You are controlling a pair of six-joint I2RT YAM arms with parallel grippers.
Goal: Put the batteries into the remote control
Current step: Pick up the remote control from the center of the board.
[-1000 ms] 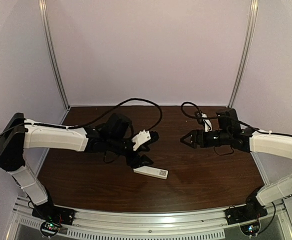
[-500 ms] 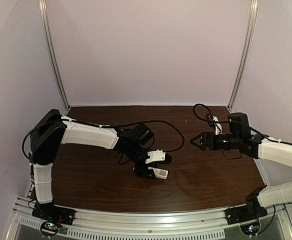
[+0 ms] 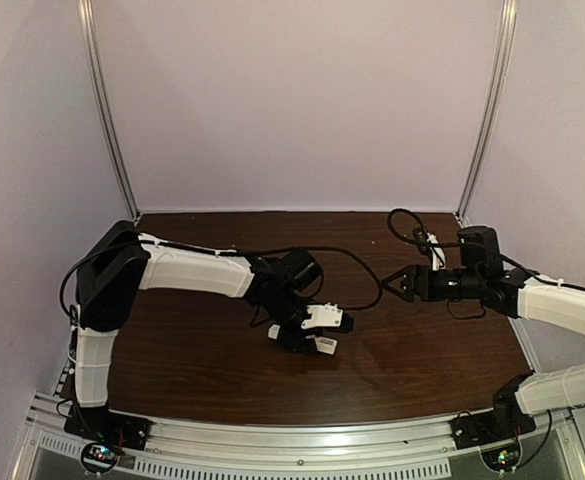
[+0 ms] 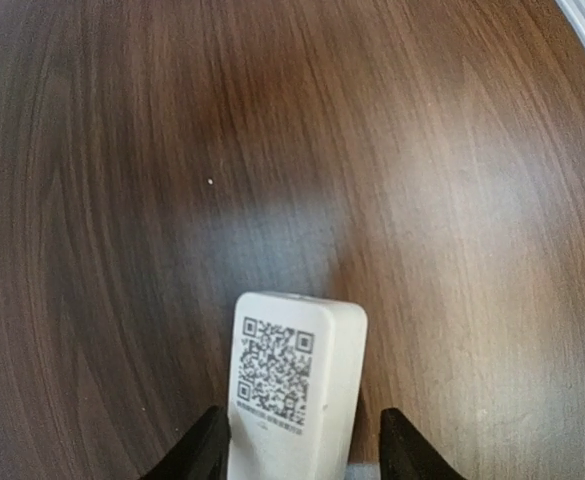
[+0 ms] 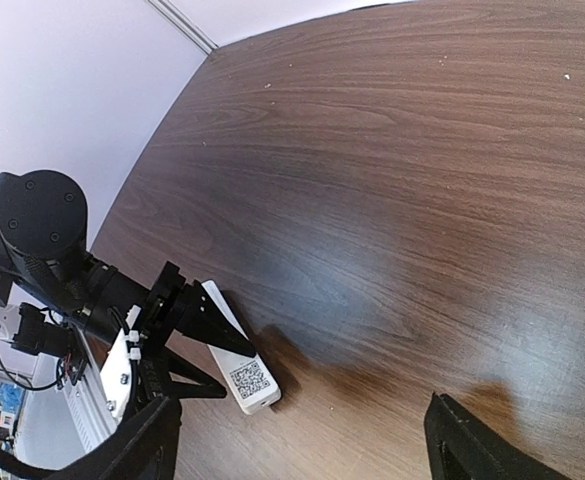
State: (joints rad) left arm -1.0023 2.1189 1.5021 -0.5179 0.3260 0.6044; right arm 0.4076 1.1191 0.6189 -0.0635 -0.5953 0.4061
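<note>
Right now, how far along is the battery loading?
Nothing looks done: no batteries show in any view. In hand: the left gripper straddles the remote control, lying label-side up on the table, jaws not yet clamped. The right gripper hangs open and empty. Left: gripping the remote, finding and seating both batteries.

Remote control (image 3: 324, 346) flat on table (image 3: 422, 350), slightly left of centre. Left gripper (image 3: 312, 338) sits over it, one finger on either side, one end of remote sticking out beyond them. Right gripper (image 3: 396, 285) well apart, to the right and farther back.
</note>
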